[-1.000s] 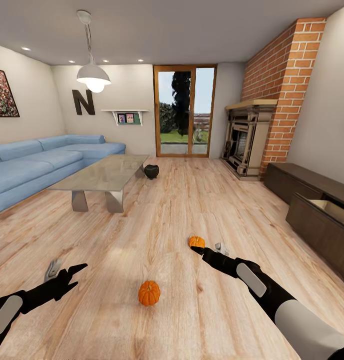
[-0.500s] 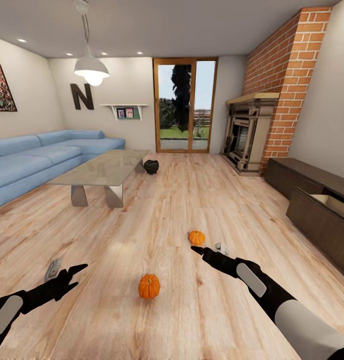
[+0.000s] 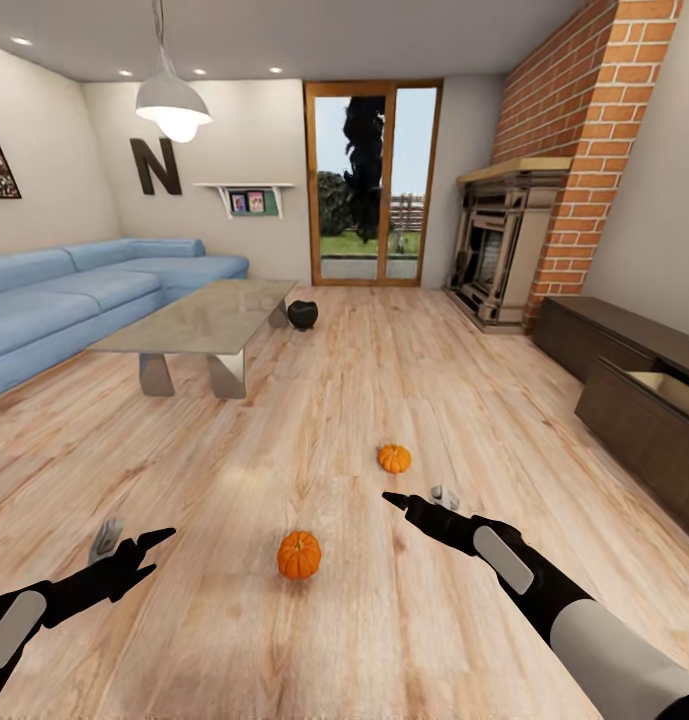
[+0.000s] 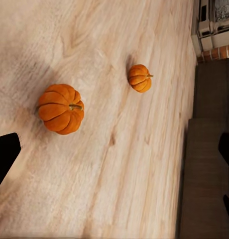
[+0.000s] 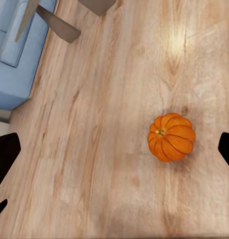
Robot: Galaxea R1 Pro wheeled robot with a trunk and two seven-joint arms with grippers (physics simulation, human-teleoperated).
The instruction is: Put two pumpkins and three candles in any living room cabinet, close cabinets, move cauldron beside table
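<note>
Two orange pumpkins lie on the wood floor, one near me (image 3: pixel 299 555) and one further off (image 3: pixel 393 458). My left gripper (image 3: pixel 149 548) hovers open, to the left of the near pumpkin. Open too, my right gripper (image 3: pixel 409 500) hangs just short of the far pumpkin. The left wrist view takes in both pumpkins (image 4: pixel 60 108) (image 4: pixel 139 78); the right wrist view has one pumpkin (image 5: pixel 171 136). The black cauldron (image 3: pixel 302 314) sits on the floor by the far corner of the table (image 3: pixel 199 320). The dark cabinet (image 3: pixel 634 400) runs along the right wall, one drawer (image 3: pixel 674 392) pulled open. No candles are in view.
A blue sofa (image 3: pixel 74 300) stands at the left behind the table. A brick fireplace (image 3: pixel 504 250) and a glass door (image 3: pixel 369 185) are at the back. Open wood floor (image 3: pixel 384 380) stretches between me and the cabinet.
The whole head view has shifted, so the floor and pumpkins sit higher in the picture. Both arms hold the same pose, with nothing grasped.
</note>
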